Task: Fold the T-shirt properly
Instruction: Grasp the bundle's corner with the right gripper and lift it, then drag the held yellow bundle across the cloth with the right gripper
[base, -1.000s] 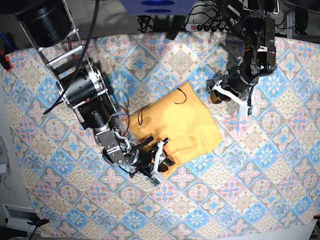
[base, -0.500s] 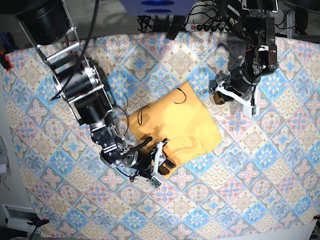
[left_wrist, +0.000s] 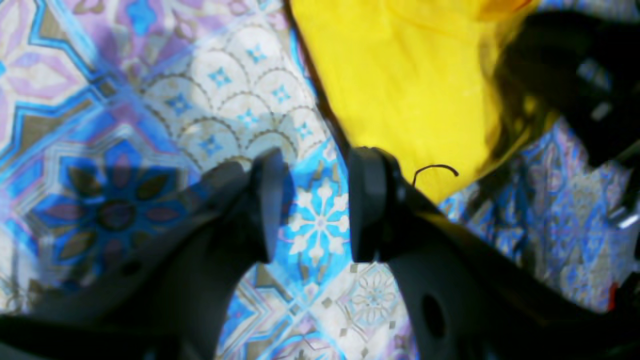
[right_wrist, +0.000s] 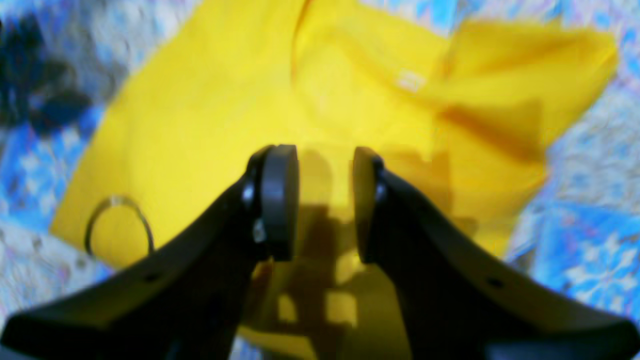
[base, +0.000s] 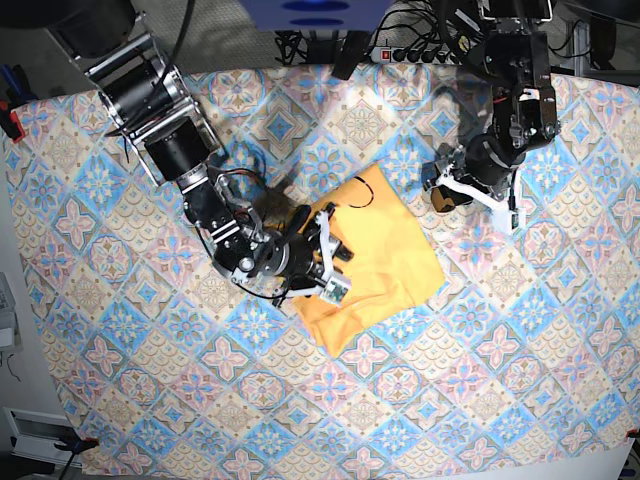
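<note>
Now the T-shirt (base: 375, 250) lies folded into a compact rectangle mid-tabletop (base: 520, 340), its long axis running diagonally from upper left to lower right. The right claw (right_wrist: 325, 205) hovers directly over the cloth, jaws narrowly parted and empty. The left claw (left_wrist: 310, 205), likewise parted and empty, hangs just beside the shirt's far edge, clearly the less near.

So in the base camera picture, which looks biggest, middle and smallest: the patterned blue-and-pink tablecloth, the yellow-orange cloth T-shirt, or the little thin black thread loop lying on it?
1. Patterned blue-and-pink tablecloth, biggest.
2. Folded yellow-orange cloth T-shirt, middle.
3. Thin black thread loop, smallest.
</note>
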